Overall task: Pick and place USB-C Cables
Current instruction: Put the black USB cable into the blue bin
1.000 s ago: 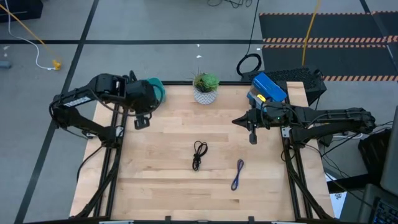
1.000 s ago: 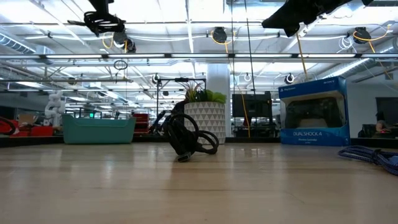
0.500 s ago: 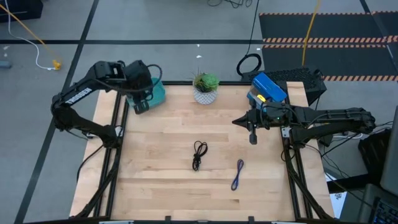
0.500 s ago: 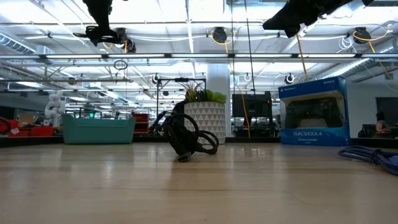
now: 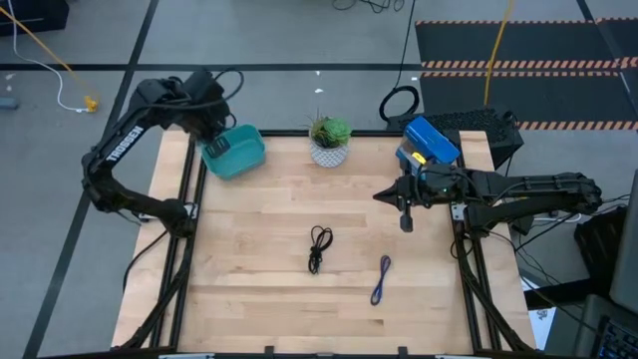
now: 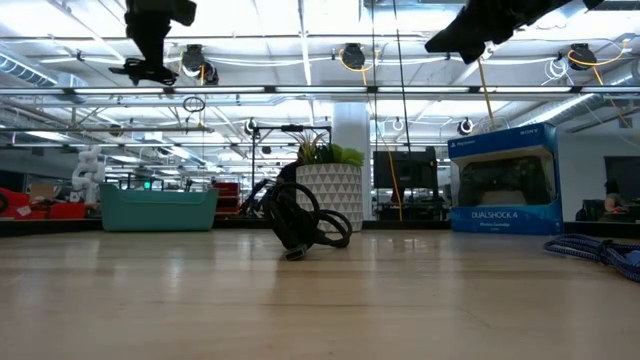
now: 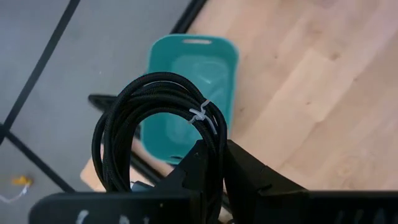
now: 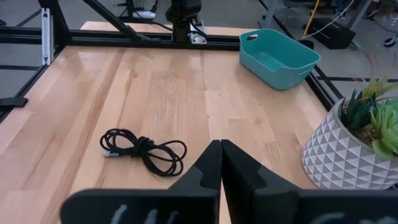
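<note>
My left gripper point(image 5: 215, 146) hangs over the teal bin point(image 5: 239, 155) at the table's far left corner, shut on the round black cable coil point(image 7: 158, 130). In the low view the coil point(image 6: 145, 70) shows high up under that gripper point(image 6: 150, 40). The long-looped black cable point(image 5: 318, 247) lies flat at mid-table, and also shows in the right wrist view point(image 8: 146, 149). The purple-blue cable point(image 5: 381, 279) lies nearer the right front. My right gripper point(image 5: 404, 221) hovers shut above the table's right half, touching nothing. My left gripper pinches the coil between its two fingers point(image 7: 245, 168) on the bundled strands point(image 7: 214, 140) just below the white tie point(image 7: 200, 114). It comes from above, pointing down. The coil is lifted clear and stands out beyond the fingertips, over the bin.
A potted plant point(image 5: 329, 143) in a white pot stands at the far edge's middle. A blue DualShock box point(image 5: 431, 140) sits at the far right, beside my right arm. The bin point(image 7: 189, 93) looks hollow inside. Bare wood lies around both loose cables.
My left gripper has carried the coil toward the table's far edge and a little left, from beside the bin to over it, turning as it went. The coil has stayed in its shut fingers. The other cables have not moved.
</note>
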